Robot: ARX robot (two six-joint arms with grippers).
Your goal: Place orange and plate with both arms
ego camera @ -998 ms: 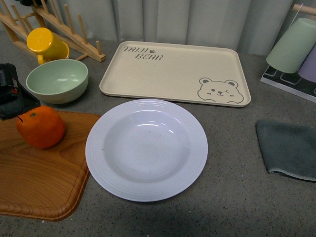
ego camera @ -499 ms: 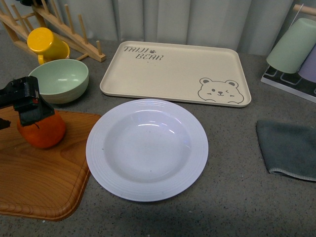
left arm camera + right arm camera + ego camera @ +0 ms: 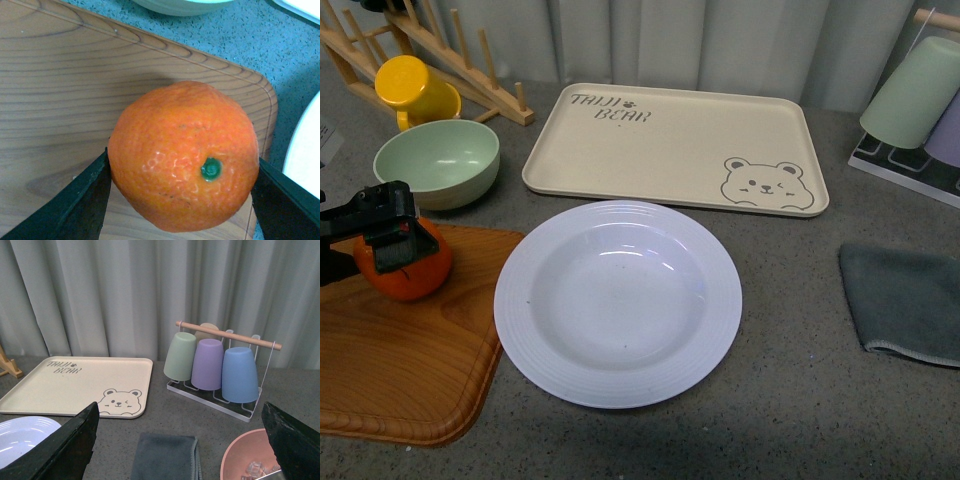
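Observation:
The orange (image 3: 415, 272) sits on the wooden cutting board (image 3: 400, 370) at the left. My left gripper (image 3: 392, 240) is shut on it; in the left wrist view the two black fingers (image 3: 85, 200) press both sides of the orange (image 3: 182, 155), its green stem dimple facing the camera. The white ridged plate (image 3: 617, 301) lies in the middle of the counter, just right of the board, and its edge shows in the right wrist view (image 3: 20, 437). My right gripper (image 3: 182, 450) is open, held above the counter's right side, and does not show in the front view.
A beige bear tray (image 3: 675, 145) lies behind the plate. A pale green bowl (image 3: 437, 162), a yellow cup (image 3: 412, 90) and a wooden rack (image 3: 470, 80) stand back left. A grey cloth (image 3: 905, 300) lies right, a cup rack (image 3: 220, 365) behind it, a pink bowl (image 3: 245, 455) nearby.
My left gripper came in from the left, dropped over the orange and closed on it. The plate and the rest have not moved.

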